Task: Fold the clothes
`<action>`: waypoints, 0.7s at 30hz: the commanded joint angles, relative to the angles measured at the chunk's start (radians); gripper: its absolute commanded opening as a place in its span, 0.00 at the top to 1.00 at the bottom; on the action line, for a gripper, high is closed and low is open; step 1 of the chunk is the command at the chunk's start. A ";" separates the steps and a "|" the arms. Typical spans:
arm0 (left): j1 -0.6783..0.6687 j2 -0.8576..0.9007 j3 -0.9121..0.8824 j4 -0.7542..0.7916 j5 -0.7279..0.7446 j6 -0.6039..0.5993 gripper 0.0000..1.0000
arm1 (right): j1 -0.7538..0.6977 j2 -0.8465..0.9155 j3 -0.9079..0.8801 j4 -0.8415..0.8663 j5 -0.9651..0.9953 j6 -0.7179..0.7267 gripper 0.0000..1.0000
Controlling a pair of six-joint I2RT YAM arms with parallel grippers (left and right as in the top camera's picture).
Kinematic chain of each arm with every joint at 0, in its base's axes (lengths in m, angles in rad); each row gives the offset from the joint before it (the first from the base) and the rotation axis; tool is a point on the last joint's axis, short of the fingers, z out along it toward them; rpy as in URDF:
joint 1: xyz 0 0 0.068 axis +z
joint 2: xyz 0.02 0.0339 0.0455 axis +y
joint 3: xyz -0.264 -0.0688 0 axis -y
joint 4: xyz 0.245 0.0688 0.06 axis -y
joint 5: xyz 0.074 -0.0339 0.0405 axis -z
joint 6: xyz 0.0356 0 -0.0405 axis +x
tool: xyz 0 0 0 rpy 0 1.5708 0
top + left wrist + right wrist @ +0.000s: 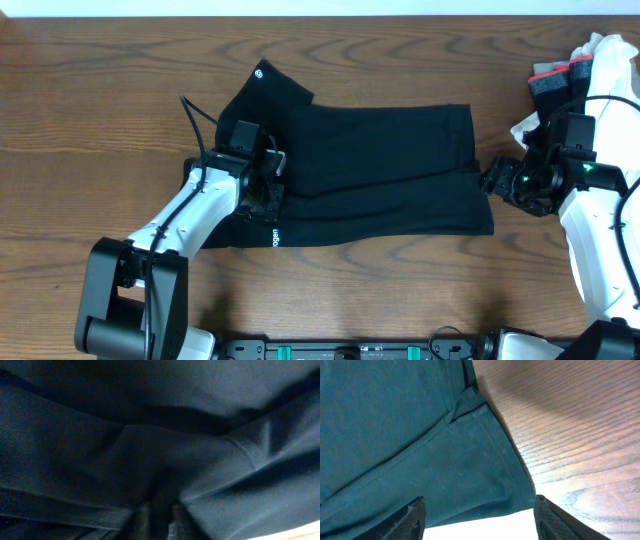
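The clothes (380, 170), a black T-shirt, lie spread across the middle of the wooden table (100, 110), with a small white logo (262, 70) on the upper-left sleeve. My left gripper (268, 195) presses down on the shirt's left part. In the left wrist view dark fabric (150, 435) fills the frame and my left gripper (160, 521) is shut, with a fold pinched between its fingers (142, 521). My right gripper (492, 180) stands at the shirt's right edge. In the right wrist view it (480, 515) is open, and the hem corner (485, 470) lies between its fingers (412, 515).
At the far right edge of the table sits a pile with a white cloth (610, 55) and a black garment with a grey-and-red band (555, 78), close behind the right arm. Bare wood surrounds the shirt to the left, back and front.
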 commanded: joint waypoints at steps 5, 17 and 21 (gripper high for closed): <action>-0.002 -0.020 0.118 -0.058 -0.005 -0.020 0.94 | -0.008 -0.005 0.007 0.000 -0.007 0.006 0.33; -0.003 0.017 0.197 0.073 -0.005 -0.015 0.94 | -0.008 -0.005 0.007 0.003 -0.007 0.006 0.33; -0.008 0.059 0.197 0.115 -0.005 -0.015 0.93 | -0.008 -0.005 0.007 0.002 -0.008 0.006 0.33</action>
